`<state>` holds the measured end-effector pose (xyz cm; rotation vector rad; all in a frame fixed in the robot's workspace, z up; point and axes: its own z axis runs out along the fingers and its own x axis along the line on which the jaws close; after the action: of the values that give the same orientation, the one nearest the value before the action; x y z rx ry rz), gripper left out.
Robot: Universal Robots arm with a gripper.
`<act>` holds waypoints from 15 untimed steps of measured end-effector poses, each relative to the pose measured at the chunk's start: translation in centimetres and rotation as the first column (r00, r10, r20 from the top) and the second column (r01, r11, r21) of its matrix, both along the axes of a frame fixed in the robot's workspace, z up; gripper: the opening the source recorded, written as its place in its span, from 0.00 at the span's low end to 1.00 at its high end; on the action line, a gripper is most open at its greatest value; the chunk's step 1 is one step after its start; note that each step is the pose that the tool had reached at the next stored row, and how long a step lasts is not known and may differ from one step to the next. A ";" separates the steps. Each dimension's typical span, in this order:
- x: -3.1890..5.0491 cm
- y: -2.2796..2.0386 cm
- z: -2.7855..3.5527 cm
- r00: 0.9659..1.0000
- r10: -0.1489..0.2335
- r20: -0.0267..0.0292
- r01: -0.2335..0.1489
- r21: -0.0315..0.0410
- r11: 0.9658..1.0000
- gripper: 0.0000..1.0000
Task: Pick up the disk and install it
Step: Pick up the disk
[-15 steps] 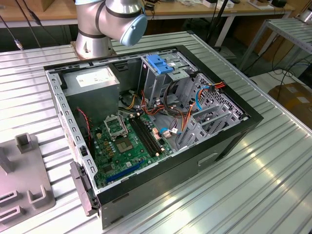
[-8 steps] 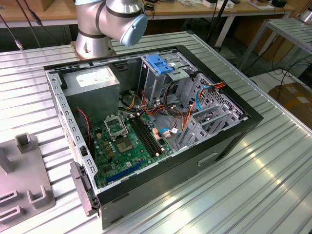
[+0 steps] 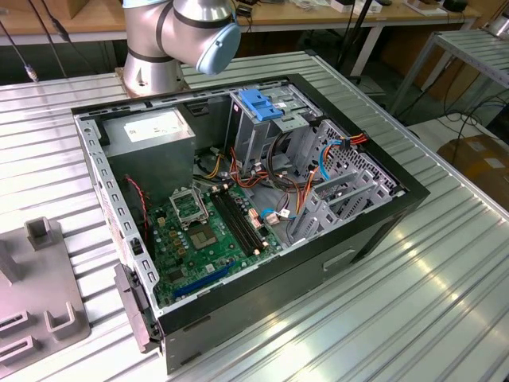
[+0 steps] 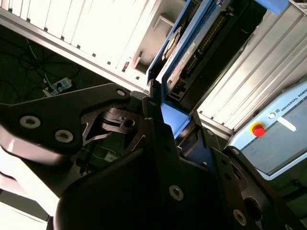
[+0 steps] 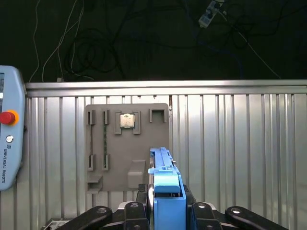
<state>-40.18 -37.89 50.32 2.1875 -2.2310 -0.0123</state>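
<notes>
You'll see the disk (image 5: 163,165) edged in bright blue, with the black gripper (image 5: 166,201) either side of it. Beyond the disk lie a matte grey plate (image 5: 110,143), the silver ribbed table (image 5: 240,153) and a red button (image 5: 6,117).

Printed lettering runs along the teach pendant (image 5: 12,143).

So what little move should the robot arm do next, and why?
Probably carry the disk toward the open computer case. The gripper is shut on the disk, held in the air apart from the grey fixture plate, so it is picked up but not yet installed.
</notes>
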 end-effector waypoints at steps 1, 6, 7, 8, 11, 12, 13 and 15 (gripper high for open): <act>0.14 0.00 0.00 1.000 0.000 0.000 0.000 0.000 1.000 0.37; 0.64 0.00 0.00 1.000 0.000 0.000 0.000 0.000 1.000 0.37; 0.79 0.00 0.00 1.000 0.000 0.000 0.000 0.000 1.000 0.37; 0.91 0.00 0.01 1.000 0.000 0.000 0.000 0.000 1.000 0.37; 1.22 0.00 0.01 1.000 0.000 0.000 0.000 0.000 1.000 0.37; 1.35 0.00 0.00 1.000 0.000 0.000 0.000 0.000 1.000 0.37; 1.43 0.00 0.00 1.000 0.000 0.000 0.000 0.000 1.000 0.37; 1.62 0.00 0.00 1.000 0.000 0.000 0.000 0.000 1.000 0.37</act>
<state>-38.55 -37.89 50.32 2.1875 -2.2309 -0.0124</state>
